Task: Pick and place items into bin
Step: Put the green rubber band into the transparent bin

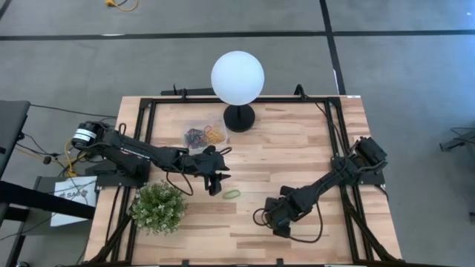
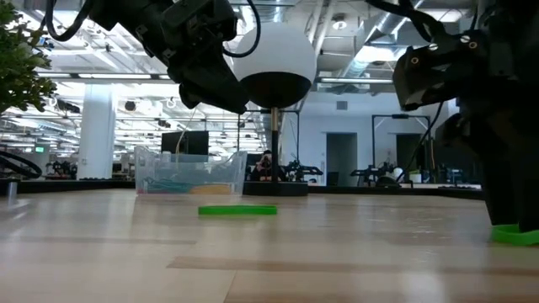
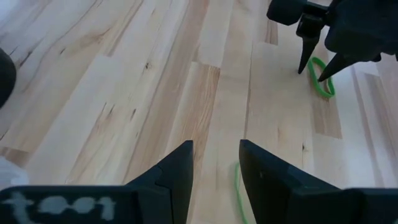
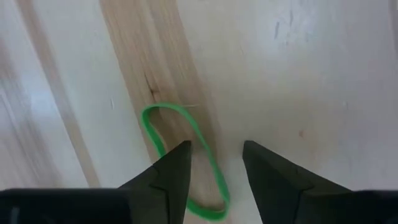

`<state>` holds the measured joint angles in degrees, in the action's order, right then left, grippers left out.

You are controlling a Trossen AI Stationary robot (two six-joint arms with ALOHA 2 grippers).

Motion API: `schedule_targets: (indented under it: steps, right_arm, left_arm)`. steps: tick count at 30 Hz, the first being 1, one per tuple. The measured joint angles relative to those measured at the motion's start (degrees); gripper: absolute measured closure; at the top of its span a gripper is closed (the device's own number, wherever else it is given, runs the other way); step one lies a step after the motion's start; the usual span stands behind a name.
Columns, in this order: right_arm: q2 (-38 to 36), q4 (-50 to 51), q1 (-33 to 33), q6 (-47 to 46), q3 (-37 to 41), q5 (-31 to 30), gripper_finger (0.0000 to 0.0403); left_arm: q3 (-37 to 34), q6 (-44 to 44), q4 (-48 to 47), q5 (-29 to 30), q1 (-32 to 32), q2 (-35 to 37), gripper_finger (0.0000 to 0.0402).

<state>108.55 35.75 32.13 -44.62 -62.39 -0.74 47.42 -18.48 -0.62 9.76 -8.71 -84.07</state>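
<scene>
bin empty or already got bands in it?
Not empty: the bin holds a pile of coloured bands, seen in the high view and through its clear wall in the low view.

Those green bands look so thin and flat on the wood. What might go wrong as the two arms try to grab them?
The right gripper, open, straddles one side of a green rubber band lying flat on the table; its fingers may close above it and miss. The left gripper, open, hovers beside another green band, only partly lined up, so it could nudge it aside. The clear bin is small, near the globe lamp.

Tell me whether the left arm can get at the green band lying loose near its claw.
Probably yes. The left claw hangs open well above the table, the green band lies flat below it, and nothing stands between them.
</scene>
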Motion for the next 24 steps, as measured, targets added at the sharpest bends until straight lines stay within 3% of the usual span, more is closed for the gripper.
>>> schedule_targets:
  steps: [4, 14, 17, 22, 24]
  right_arm:
    - [0.00, 0.20, -0.03, 0.00, 0.04, 1.73, 0.0264]
    - [0.00, -1.05, 0.85, 1.33, -0.11, -0.66, 0.0251]
    - [0.02, -1.06, 0.89, 1.58, -0.07, -2.22, 0.0281]
    - [-0.48, -1.61, -0.81, 4.40, -0.02, -2.86, 0.0380]
    - [-0.79, -1.48, -1.85, 5.89, -0.65, -2.31, 0.0393]
  left_arm:
    - [0.02, -0.01, -0.46, 0.03, 0.00, 0.00, 0.0283]
    - [0.02, -0.94, -0.99, 0.09, 0.00, 0.00, 0.0283]
    - [0.02, -1.07, -1.20, 0.09, 0.00, 0.00, 0.0283]
    - [0.02, -1.12, -1.18, 0.53, 0.00, 0.03, 0.0283]
    - [0.02, -1.07, -1.38, 0.61, 0.00, 0.64, 0.0287]
